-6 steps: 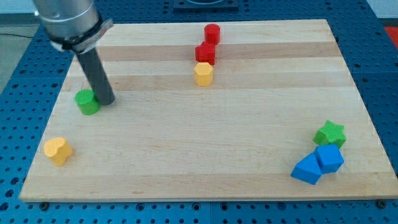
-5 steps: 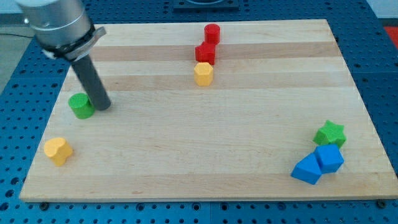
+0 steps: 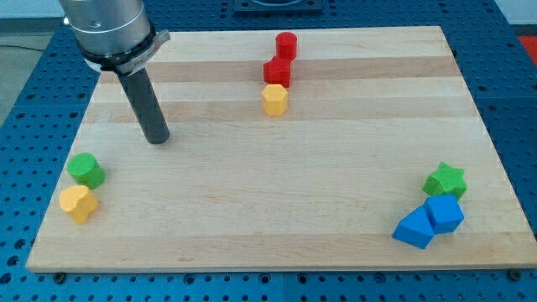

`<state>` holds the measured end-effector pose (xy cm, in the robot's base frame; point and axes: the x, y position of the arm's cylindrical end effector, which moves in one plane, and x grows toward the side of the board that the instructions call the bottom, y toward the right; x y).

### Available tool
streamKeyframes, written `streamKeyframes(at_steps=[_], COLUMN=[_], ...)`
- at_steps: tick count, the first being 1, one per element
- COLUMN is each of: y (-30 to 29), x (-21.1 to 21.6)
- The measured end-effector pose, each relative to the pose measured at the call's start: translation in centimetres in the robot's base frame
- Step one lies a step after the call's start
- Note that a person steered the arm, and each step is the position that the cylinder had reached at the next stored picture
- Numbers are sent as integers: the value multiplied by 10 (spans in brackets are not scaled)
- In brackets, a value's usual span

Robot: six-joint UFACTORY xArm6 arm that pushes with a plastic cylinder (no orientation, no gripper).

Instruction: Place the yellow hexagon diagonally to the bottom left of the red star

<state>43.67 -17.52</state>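
The yellow hexagon (image 3: 273, 99) sits near the board's top centre, directly below and touching the red star (image 3: 277, 72). A red cylinder (image 3: 286, 44) stands just above the star. My tip (image 3: 157, 139) rests on the board at the view's left, far to the left of the hexagon and apart from every block. A green cylinder-like block (image 3: 86, 169) lies below and left of my tip.
A yellow heart-shaped block (image 3: 78, 203) lies just below the green block near the left edge. At the bottom right, a green star (image 3: 445, 179) sits above two touching blue blocks (image 3: 443, 214) (image 3: 414, 228). The wooden board (image 3: 336, 168) ends close to these.
The green block has slid down and left to sit just above the yellow heart. My tip has moved right, away from it. The hexagon and red blocks have not moved.
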Motion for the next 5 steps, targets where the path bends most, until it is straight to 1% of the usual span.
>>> streamKeyframes(at_steps=[1,2,3,4,5], y=[109,216,250,140,57], x=[0,-18,-62,-63,-64])
